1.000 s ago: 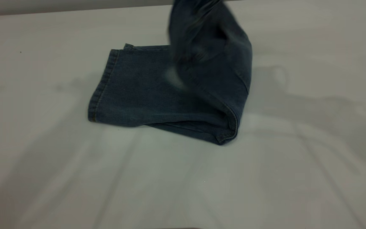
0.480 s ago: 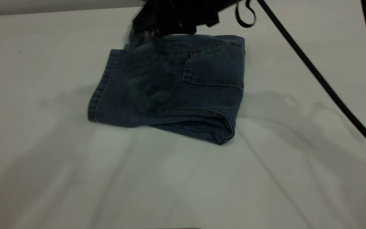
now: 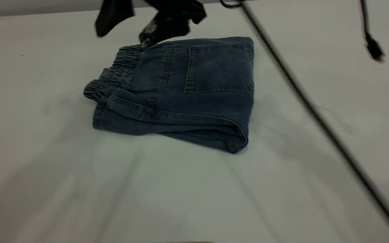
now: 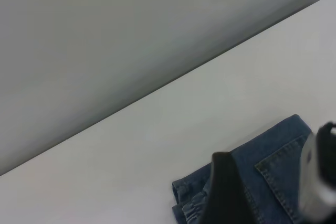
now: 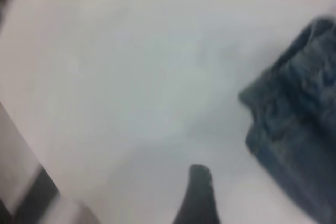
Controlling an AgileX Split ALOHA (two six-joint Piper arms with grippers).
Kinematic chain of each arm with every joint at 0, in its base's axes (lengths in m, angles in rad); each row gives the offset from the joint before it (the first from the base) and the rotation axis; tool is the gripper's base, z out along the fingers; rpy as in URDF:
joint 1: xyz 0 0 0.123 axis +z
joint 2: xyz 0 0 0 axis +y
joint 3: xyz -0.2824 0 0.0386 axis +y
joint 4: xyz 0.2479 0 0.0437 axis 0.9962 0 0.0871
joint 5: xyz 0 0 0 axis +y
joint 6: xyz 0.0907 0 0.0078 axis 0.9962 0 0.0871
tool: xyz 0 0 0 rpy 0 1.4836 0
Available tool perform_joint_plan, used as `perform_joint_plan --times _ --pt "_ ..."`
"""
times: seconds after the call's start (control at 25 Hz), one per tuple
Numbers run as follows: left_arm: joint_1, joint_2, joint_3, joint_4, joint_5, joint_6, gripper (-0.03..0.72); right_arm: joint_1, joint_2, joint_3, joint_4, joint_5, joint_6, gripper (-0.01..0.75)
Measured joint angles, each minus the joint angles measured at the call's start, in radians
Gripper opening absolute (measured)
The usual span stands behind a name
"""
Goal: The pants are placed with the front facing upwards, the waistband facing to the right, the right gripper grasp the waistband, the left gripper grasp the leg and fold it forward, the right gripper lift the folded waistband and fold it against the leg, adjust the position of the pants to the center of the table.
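The pants lie folded on the white table, back pocket up. The gathered waistband lies at the fold's left end, on top of the leg hem. My right gripper hovers just above the far left corner of the pants, open and holding nothing. In the right wrist view one of its fingers hangs over bare table beside the waistband. My left gripper is out of the exterior view. In its wrist view it is open, high above the pants.
A thick black cable of the right arm slants from the top centre down to the lower right corner. A thinner cable with a plug dangles at the upper right. The table's far edge runs just behind the pants.
The lifted waistband end came down to the left onto the leg and now lies flat. The right gripper has let go of it and moved up and left.
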Motion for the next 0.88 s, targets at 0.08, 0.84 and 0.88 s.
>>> perform_joint_plan --times 0.08,0.84,0.88 --pt "0.000 0.000 0.000 0.000 0.000 0.000 0.461 0.036 0.001 -0.072 -0.240 0.034 0.262 0.482" --pt "0.000 0.000 0.000 -0.002 0.023 0.002 0.461 0.092 0.340 -0.447 -0.709 0.216 1.325 0.423" --pt "0.000 0.000 0.000 -0.003 0.028 0.002 0.461 0.092 0.349 -0.447 -0.709 0.214 1.338 0.423"
